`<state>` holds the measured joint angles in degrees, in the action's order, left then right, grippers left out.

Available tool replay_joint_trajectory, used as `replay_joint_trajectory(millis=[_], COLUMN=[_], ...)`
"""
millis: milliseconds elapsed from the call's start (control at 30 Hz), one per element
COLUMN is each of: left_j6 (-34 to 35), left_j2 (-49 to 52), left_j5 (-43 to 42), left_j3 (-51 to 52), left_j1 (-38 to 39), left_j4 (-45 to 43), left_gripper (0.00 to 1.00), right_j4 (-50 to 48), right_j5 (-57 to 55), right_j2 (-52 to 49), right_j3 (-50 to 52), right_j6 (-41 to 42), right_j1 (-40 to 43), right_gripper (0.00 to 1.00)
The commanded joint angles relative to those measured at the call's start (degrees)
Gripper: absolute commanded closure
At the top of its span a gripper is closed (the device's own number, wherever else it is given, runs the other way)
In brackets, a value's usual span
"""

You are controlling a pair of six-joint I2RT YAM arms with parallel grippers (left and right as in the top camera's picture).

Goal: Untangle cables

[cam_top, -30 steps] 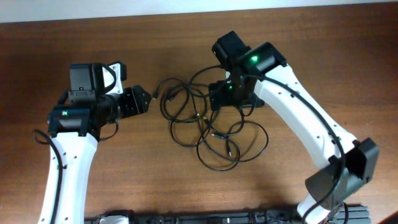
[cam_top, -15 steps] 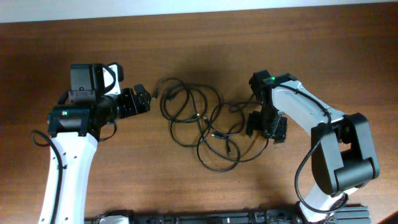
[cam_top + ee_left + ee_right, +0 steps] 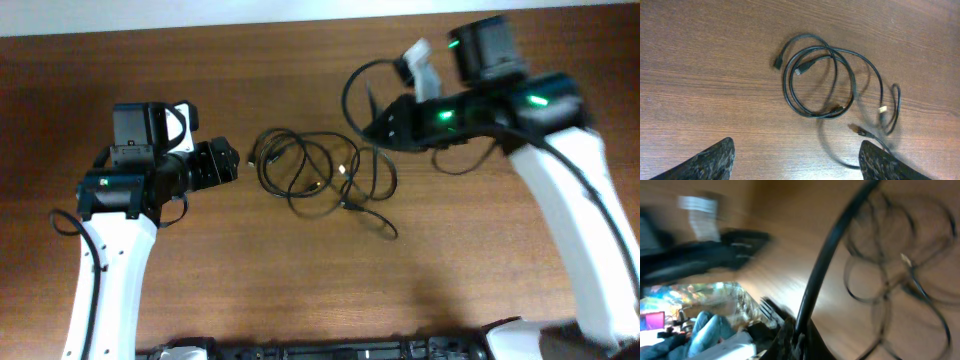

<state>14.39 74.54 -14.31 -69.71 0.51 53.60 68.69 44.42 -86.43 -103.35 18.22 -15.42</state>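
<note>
Brown wooden surface [image 3: 300, 290], loose tangle of black cables [image 3: 310, 175] at frame centre, right gripper [image 3: 375, 128] at upper right with one cable loop raised, left gripper [image 3: 236, 162] at mid-left, just beside the tangle's left end.

Lab: robot arms [image 3: 105, 270], wooden table [image 3: 300, 300]

The black cables [image 3: 785, 80] look smooth and faintly glossy, the table [image 3: 700, 55] matt, fine-grained brown wood
</note>
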Motion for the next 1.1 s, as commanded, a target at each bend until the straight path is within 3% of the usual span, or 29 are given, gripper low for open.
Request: replay_joint_trajectory(millis=[0, 100, 133, 200, 267, 333, 467, 567, 767, 867, 967, 1067], left_j6=[-0.3, -0.3, -0.3, -1.4, -15.0, -19.3, -21.9, -23.5, -23.5, -23.5, -22.8, -21.2], left_j2=[-0.3, -0.3, -0.3, -0.3, -0.3, -0.3, -0.3, -0.3, -0.3, -0.3, -0.4, -2.5], left_j5=[0.2, 0.2, 0.2, -2.9, -18.2, -27.7, -28.4, -28.4, -28.2, -27.8, -19.9, -19.9], left_j3=[-0.6, -0.6, -0.6, -0.6, -0.6, -0.6, -0.6, -0.6, -0.6, -0.6, -0.7, -1.7], left_j1=[-0.1, 1.2, 2.3, 4.7, 8.0, 12.0, 20.0, 26.9, 30.2, 30.2, 29.5, 26.5], left_j4=[-0.1, -0.1, -0.1, -0.2, -1.2, -3.3, -8.0, -12.5, -14.3, -16.8, -17.4, -17.4], left_gripper=[0.19, 0.18, 0.12, 0.11, 0.05, 0.01, 0.01, 0.01, 0.01, 0.01, 0.01, 0.01], right_j4=[-2.3, -9.4, -10.3, -10.4, -10.4, -10.3, -9.9, -28.0, -50.3, -51.8, -51.8, -51.8], right_j5=[3.4, 2.9, 2.9, 3.0, 3.0, 3.0, 5.6, 20.3, 22.3, 24.4, 27.5, 28.9], right_j2=[6.7, 12.9, 13.9, 14.1, 12.4, 9.6, 3.7, 1.1, 1.2, 1.2, 1.2, 1.2], right_j3=[-9.4, -11.2, -11.2, -11.2, -11.2, -11.2, -11.2, -11.2, -11.2, -11.2, -11.2, -11.2], right_j6=[-1.2, -1.2, -1.2, -1.2, 2.5, 8.5, 22.5, 36.8, 55.5, 57.3, 57.5, 57.2], right_j1=[0.1, 0.1, 0.1, 0.1, 0.1, 0.1, 0.1, 0.1, 0.2, 0.2, 0.2, 0.2], right_gripper=[0.96, 0.96, 0.96, 0.96, 0.96, 0.96, 0.96, 0.96, 0.96, 0.96, 0.96, 0.96])
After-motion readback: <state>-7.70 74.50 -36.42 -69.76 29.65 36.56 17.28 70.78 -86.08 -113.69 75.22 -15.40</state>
